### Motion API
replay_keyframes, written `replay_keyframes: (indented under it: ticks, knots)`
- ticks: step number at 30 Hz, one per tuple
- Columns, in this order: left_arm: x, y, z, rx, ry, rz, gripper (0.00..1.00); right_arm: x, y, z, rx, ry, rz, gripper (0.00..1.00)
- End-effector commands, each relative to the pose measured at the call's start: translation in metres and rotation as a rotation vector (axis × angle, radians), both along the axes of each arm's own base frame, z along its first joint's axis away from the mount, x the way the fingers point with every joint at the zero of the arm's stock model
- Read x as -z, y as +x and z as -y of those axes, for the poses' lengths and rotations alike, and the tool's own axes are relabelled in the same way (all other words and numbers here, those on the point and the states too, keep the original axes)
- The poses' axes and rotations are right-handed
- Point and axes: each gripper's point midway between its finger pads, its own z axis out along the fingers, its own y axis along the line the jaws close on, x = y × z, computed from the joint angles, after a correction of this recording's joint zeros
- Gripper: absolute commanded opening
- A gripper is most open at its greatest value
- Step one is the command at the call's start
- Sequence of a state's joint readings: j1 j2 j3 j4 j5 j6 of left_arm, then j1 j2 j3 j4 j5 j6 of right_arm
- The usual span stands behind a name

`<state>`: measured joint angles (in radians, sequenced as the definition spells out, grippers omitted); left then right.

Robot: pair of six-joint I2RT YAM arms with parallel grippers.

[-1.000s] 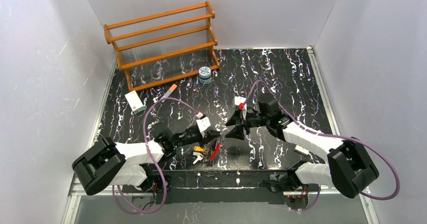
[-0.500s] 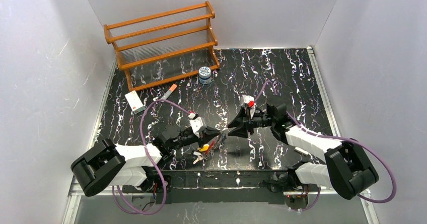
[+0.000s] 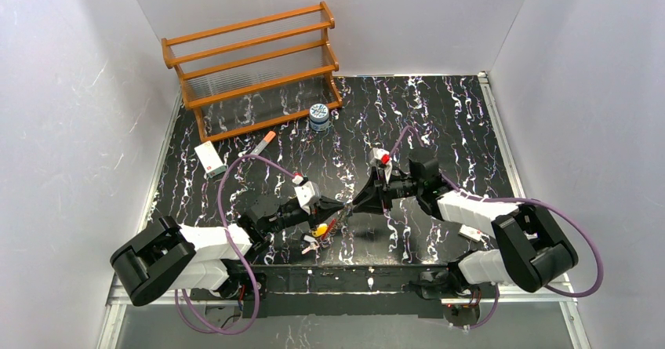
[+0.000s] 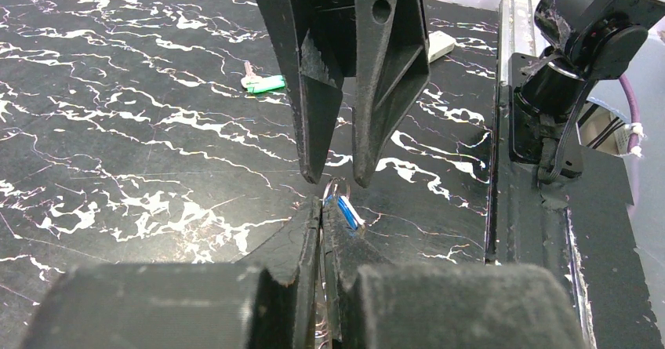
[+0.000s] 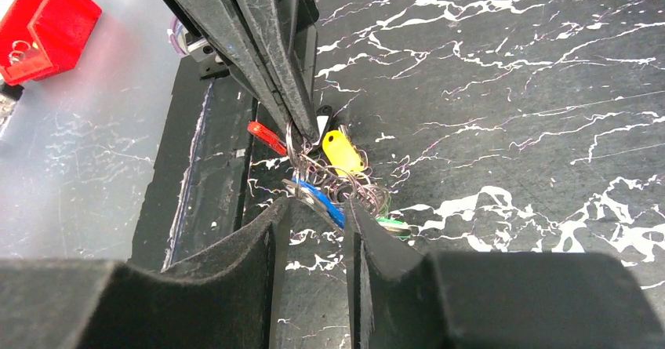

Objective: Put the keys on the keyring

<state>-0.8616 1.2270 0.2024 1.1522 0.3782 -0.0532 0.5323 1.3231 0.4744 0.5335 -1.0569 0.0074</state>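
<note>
My left gripper is shut on the thin wire keyring, which it holds well above the table. A tangle of wire loops hangs below it with a yellow key, a blue key and a red piece. My right gripper faces the left one tip to tip. Its fingers stand a little apart, and the blue key lies slanted between the tips. A green key head shows beside its right finger. In the left wrist view a green key lies on the table beyond the right gripper.
A wooden rack stands at the back left, with a blue-white jar at its foot. An orange-tipped marker and a white box lie on the left. A small white block sits by the right arm. A red bin is off the table.
My right gripper has swung in to meet the left gripper's tip and its jaws have narrowed around the blue key. The left gripper and the key bundle have shifted slightly.
</note>
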Motion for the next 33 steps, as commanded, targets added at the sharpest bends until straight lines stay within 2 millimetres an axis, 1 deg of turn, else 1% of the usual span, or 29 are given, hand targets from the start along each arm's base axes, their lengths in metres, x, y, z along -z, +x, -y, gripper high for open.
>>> replay_keyframes:
  ticks: [1,6,12,16,19,25,29,30,33]
  knots:
    - [-0.011,-0.001,0.001,0.005,-0.037,0.027,0.0,-0.024,0.008,-0.009,-0.031,0.059,0.06,0.39]
    - [-0.01,-0.001,0.001,0.006,-0.036,0.024,0.0,-0.029,0.006,-0.011,-0.042,0.079,0.062,0.4]
    - [-0.01,-0.001,0.002,0.007,-0.036,0.025,0.0,-0.03,0.003,-0.012,-0.06,0.087,0.055,0.46]
    - [-0.009,-0.002,0.001,0.007,-0.035,0.023,0.0,-0.029,0.002,-0.013,-0.061,0.085,0.049,0.45]
    - [-0.009,-0.001,0.001,0.004,-0.036,0.024,0.0,-0.026,0.002,-0.014,-0.063,0.078,0.039,0.39]
    - [-0.011,-0.001,0.0,0.002,-0.04,0.028,0.0,-0.017,0.002,-0.013,-0.068,0.046,0.014,0.22]
    - [-0.01,-0.001,0.0,0.0,-0.039,0.027,0.0,-0.017,0.001,-0.013,-0.069,0.046,0.016,0.04]
    - [-0.01,-0.001,0.0,-0.001,-0.038,0.026,0.0,-0.017,0.002,-0.013,-0.068,0.045,0.014,0.01]
    - [-0.01,-0.001,-0.001,-0.003,-0.038,0.025,0.0,-0.015,0.001,-0.013,-0.073,0.041,0.005,0.01]
